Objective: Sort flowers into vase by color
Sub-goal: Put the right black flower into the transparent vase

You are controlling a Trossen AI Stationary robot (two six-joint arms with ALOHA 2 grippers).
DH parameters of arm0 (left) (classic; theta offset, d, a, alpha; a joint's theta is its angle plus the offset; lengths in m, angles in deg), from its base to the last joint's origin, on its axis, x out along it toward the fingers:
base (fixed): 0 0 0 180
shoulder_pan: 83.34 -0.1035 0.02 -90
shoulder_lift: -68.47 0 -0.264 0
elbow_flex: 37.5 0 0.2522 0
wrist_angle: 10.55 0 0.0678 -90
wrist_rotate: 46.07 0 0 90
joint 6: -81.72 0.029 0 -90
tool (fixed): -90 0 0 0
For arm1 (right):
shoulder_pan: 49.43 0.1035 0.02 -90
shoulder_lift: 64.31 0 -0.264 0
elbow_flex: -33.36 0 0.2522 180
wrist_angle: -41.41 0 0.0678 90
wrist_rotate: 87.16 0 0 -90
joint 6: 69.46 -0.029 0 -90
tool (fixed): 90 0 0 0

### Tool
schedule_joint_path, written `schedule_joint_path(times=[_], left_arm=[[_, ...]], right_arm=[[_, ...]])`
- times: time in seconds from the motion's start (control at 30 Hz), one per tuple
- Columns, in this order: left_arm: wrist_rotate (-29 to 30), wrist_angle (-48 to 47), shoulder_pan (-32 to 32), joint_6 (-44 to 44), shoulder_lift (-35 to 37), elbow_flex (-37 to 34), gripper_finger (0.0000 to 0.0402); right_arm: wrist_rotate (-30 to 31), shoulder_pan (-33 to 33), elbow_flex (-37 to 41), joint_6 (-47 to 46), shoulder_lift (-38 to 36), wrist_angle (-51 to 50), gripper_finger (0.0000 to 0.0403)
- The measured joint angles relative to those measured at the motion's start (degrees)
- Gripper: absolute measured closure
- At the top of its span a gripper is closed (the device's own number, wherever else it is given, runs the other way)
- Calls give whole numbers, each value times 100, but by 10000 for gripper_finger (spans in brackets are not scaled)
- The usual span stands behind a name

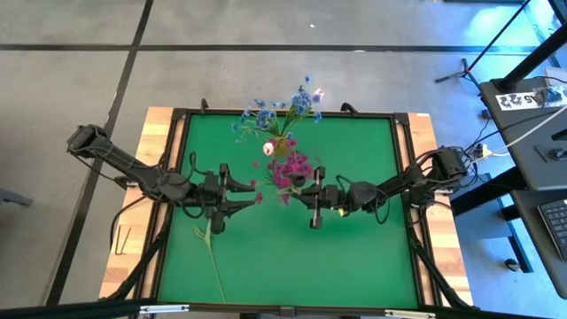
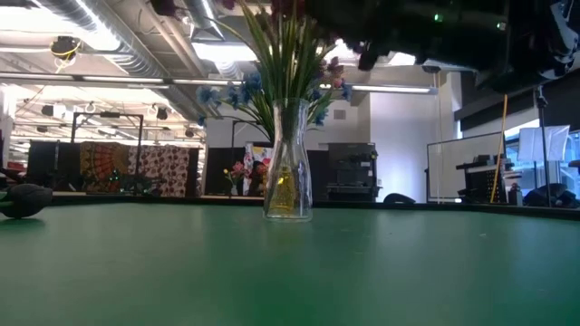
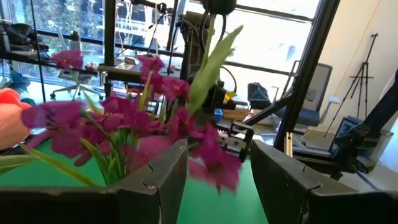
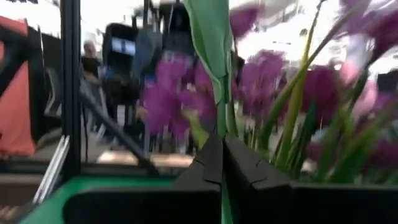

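The right pincer (image 1: 312,190), clenched on a magenta flower (image 1: 291,170) stem running upright between its fingers, holds the blooms just beside the vase (image 1: 282,144), which lies toward the worktop's (image 1: 354,257) far edge, while the left pincer (image 1: 251,190) waits released opposite.

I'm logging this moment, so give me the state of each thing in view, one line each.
Clear glass vase: upright, holding magenta flowers.
Magenta flower cluster: in the vase between the arms.
Green stem: lying flat on the green mat.
Left hand: open.
Right hand: shut on a green stalk.
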Motion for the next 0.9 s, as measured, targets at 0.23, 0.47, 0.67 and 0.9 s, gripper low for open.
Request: schedule_joint_path(times=[0.23,0.47,0.67,0.9], left_arm=[[55,-23,1,-24,-4,0,231],[57,-22,0,-131,-4,0,231],[57,-23,0,-149,-4,0,231],[56,-34,0,-155,-2,0,231]], right_arm=[[147,0,2,-294,0,-807,402],[149,2,2,-319,0,-1009,402],[153,2,-6,-298,0,-971,402],[154,2,-14,-297,0,-1068,353]])
